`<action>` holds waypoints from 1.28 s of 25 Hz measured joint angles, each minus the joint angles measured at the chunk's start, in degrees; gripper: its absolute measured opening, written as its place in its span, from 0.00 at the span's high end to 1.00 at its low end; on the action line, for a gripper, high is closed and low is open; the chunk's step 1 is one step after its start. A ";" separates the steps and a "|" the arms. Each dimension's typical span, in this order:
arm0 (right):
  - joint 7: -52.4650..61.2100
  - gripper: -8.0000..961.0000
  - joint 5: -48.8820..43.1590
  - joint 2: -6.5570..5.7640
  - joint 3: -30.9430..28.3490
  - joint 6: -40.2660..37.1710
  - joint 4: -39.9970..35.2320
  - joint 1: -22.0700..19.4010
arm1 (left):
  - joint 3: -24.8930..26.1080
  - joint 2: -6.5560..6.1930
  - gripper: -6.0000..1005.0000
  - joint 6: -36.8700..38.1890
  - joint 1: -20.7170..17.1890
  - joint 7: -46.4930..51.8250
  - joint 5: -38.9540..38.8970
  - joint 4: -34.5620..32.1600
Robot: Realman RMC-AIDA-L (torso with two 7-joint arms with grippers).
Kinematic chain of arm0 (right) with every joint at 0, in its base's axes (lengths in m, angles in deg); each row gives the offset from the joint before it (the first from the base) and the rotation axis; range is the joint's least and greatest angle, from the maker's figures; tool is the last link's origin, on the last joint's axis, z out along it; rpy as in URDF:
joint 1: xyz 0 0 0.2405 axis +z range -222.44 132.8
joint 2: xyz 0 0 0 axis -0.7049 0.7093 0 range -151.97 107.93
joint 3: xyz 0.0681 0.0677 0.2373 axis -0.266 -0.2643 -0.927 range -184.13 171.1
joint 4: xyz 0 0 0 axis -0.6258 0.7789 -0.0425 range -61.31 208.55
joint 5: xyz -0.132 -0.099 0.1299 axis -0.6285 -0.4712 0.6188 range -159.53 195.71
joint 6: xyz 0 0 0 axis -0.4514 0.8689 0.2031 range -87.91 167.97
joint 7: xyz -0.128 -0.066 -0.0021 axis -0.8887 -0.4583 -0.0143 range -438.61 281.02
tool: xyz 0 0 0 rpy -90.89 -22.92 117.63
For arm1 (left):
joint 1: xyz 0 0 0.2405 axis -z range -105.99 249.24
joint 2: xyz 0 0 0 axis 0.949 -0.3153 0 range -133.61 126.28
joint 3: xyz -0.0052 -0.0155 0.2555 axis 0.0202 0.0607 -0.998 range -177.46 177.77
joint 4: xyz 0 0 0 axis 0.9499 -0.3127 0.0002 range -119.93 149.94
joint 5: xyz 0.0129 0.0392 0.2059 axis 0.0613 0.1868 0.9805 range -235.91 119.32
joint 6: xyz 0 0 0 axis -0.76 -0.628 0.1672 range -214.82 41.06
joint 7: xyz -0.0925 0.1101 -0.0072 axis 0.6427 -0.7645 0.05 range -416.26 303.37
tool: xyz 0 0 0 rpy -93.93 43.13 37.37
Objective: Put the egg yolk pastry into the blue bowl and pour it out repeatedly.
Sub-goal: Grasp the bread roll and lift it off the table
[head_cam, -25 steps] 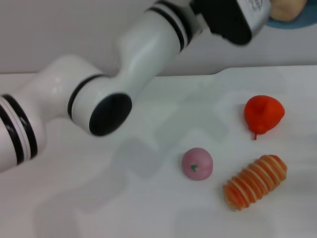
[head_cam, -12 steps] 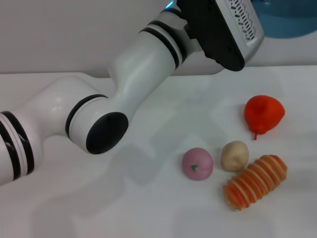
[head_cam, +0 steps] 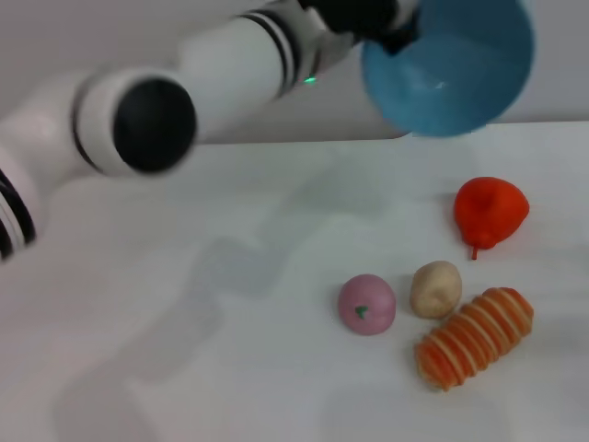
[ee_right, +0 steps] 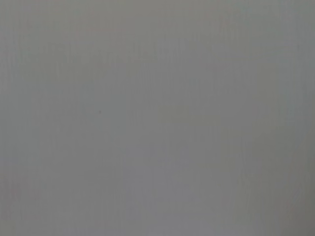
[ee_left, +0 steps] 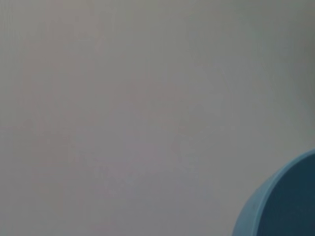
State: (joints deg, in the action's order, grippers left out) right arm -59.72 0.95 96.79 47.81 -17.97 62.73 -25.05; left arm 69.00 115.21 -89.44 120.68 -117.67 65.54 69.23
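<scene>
A: Egg yolk pastry (head_cam: 435, 288) — where was it?
B: On the white table (head_cam: 184, 368), between the pink ball w/ green mark (head_cam: 366, 304) and the orange-cream ridged bread (head_cam: 473, 337). Just beside both; looked like it touched the bread, couldn't confirm.
A: And the blue bowl (head_cam: 448, 66)?
B: Up in the air, above the table's far edge, tipped so its open inside faced the head cam. Nothing in it.
A: What held it?
B: Left arm reached across from the left side; left gripper (head_cam: 368, 18) sat at the bowl's rim. Fingers mostly hidden behind the bowl, so couldn't tell how far open they were. Left wrist view showed only a bit of bowl rim (ee_left: 283, 206) against grey.
A: Right gripper?
B: Not visible anywhere; right wrist view was plain grey.
A: Other stuff?
B: Red pepper-like piece (head_cam: 490, 212) farther back on the right, apart from the rest.
</scene>
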 joint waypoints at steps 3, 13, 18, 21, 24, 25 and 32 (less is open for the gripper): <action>-0.01 0.35 -0.24 0.00 0.32 0.00 0.00 0.07 | 6.50 -0.22 0.99 -11.70 0.15 1.01 -0.71 -0.25; 6.43 0.35 -8.46 -0.35 3.77 6.57 -2.57 2.69 | 18.89 -0.73 0.99 -35.81 2.25 25.45 19.16 -6.50; 15.50 0.35 -17.08 -0.29 4.09 11.58 -8.49 2.87 | 20.15 -0.89 0.99 -43.21 1.89 31.13 21.85 -7.30; 23.83 0.35 -25.52 -0.32 4.60 14.29 -13.28 2.70 | 21.13 -0.97 0.99 -45.34 1.47 31.70 21.89 -8.11; 36.26 0.35 -37.66 -0.36 5.60 17.23 -19.27 2.61 | 21.23 -0.92 0.99 -45.16 1.29 31.82 21.91 -9.26; 40.36 0.35 -41.07 -0.36 5.97 17.63 -20.99 2.59 | 21.24 -0.88 0.99 -45.10 1.29 31.86 21.92 -9.53; 85.36 0.35 -84.94 -1.13 6.09 14.44 -34.58 5.06 | 21.30 -0.84 0.99 -44.23 1.40 34.55 21.96 -10.97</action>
State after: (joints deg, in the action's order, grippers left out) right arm 25.63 -83.99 95.66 53.90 -3.53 28.15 -19.98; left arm 90.30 114.37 -133.67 122.08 -83.12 87.50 58.25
